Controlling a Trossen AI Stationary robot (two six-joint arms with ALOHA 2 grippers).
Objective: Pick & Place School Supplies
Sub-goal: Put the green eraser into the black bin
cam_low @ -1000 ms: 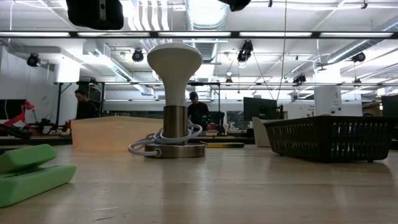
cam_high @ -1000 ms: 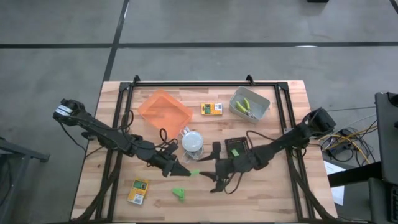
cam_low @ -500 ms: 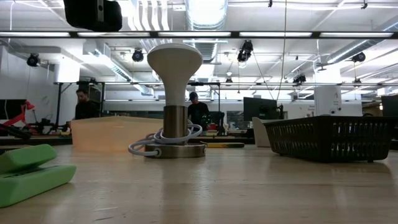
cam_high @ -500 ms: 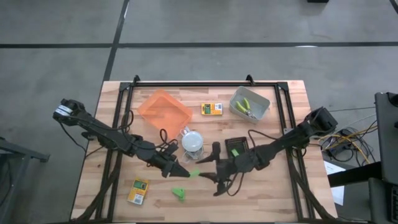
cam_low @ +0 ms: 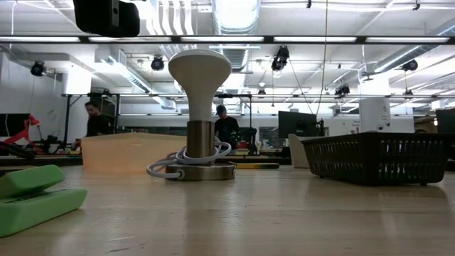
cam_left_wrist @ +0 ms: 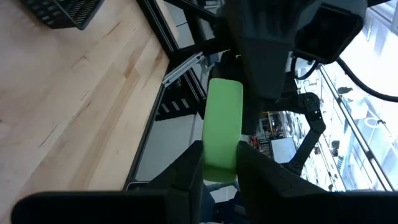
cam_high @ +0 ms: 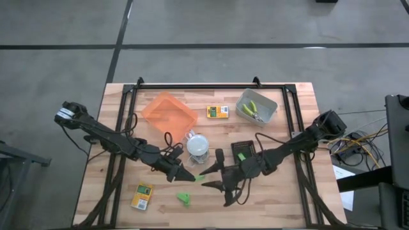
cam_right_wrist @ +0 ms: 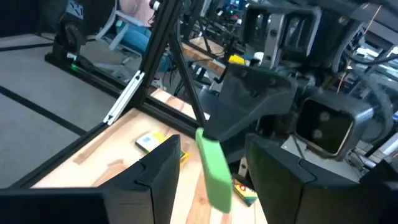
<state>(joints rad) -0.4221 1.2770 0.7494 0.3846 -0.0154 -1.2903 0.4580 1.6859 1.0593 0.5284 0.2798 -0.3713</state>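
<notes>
Wooden worktop [cam_high: 281,198] under a black frame, and both arms are reaching into the middle of it. The left claw [cam_high: 190,177] has its fingers pinched narrow on a bright green chunk [cam_high: 199,177], held clear of the wood just in front of the white domed lamp [cam_high: 197,145]; the left wrist view shows that chunk [cam_left_wrist: 222,129] squeezed between the two dark fingers, pointing straight at the other arm. Facing it, the right claw [cam_high: 216,172] stands with its fingers spread wide, one either side of the chunk's far end, and its own camera shows the green piece [cam_right_wrist: 214,167] sitting in the gap between them, though whether those fingers touch it, I cannot tell.

Elsewhere, a second green chunk [cam_high: 185,199] lies near the front edge, and the same piece fills the low view's near corner [cam_low: 35,198]. One yellow-and-green box [cam_high: 142,195] sits at the front left, another [cam_high: 217,112] at the back between the orange tray [cam_high: 169,112] and the grey tray [cam_high: 257,107]. Inside the grey tray lie small tools with yellow-green handles [cam_high: 252,110]. A black tray [cam_high: 243,151] sits by the right arm, with something green in it.
</notes>
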